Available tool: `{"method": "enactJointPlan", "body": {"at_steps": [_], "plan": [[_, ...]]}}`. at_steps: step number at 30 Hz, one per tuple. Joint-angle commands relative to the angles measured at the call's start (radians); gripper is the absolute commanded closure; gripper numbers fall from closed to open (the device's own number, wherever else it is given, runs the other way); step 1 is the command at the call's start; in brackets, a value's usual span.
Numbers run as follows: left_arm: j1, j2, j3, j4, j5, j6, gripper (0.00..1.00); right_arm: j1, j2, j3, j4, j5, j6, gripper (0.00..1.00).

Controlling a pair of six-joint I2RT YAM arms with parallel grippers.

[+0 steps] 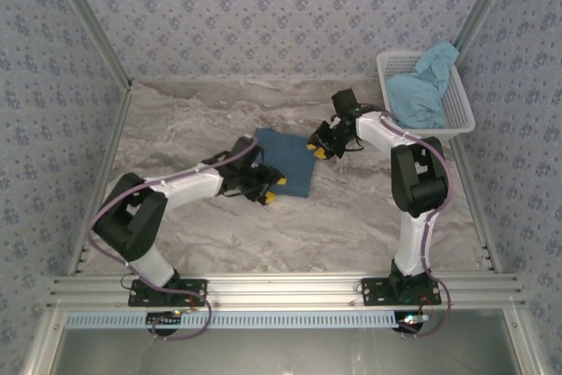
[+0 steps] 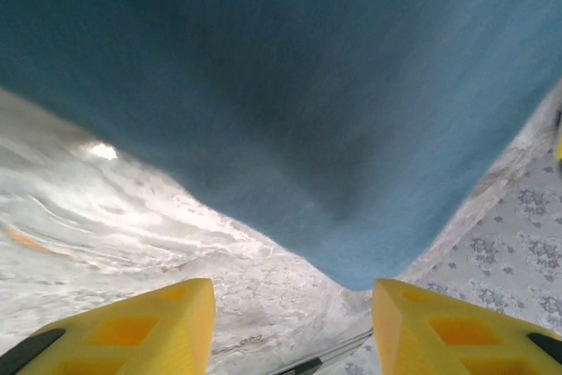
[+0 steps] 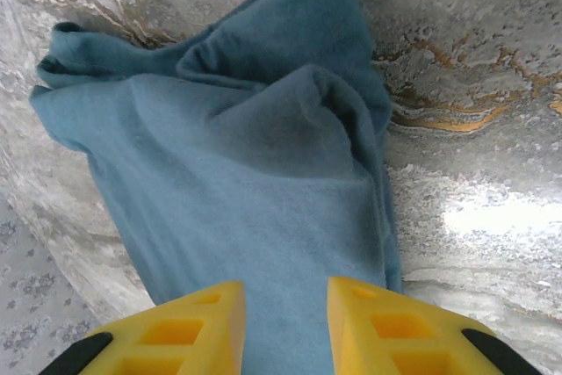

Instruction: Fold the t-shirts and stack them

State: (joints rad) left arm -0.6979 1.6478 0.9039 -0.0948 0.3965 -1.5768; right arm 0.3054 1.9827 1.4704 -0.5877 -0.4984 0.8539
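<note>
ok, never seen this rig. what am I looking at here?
Two robot arms are bolted at the near edge of a marbled table. The overhead shot looks down from behind them; the other two come from wrist cameras, where the yellow blocks are each hand's fingers. A dark teal shirt, roughly folded, lies mid-table. The left hand, at its near-left edge, is open and empty. The right hand is at its far-right corner, cloth between its fingers; grip unclear. A lighter blue shirt sits crumpled in the white basket.
</note>
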Motion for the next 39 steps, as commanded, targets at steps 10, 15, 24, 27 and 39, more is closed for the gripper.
{"method": "enactJointPlan", "body": {"at_steps": [10,15,24,27,39], "plan": [[-0.112,0.114,-0.071,0.357,-0.336,-0.489,0.37,-0.042,-0.254,-0.097,-0.093,-0.012,-0.075,0.66],[-0.111,0.207,-0.018,0.387,-0.356,-0.528,0.56,-0.05,-0.372,-0.155,-0.118,-0.032,-0.061,0.66],[0.046,0.275,0.043,0.399,-0.425,-0.504,0.8,-0.061,-0.513,-0.198,-0.186,-0.022,-0.063,0.67],[0.154,0.293,0.07,0.375,-0.395,-0.437,0.81,-0.064,-0.549,-0.226,-0.19,-0.021,-0.055,0.67],[0.703,0.429,0.386,0.001,0.004,0.246,0.81,-0.068,-0.63,-0.306,-0.173,-0.003,-0.03,0.67]]}}
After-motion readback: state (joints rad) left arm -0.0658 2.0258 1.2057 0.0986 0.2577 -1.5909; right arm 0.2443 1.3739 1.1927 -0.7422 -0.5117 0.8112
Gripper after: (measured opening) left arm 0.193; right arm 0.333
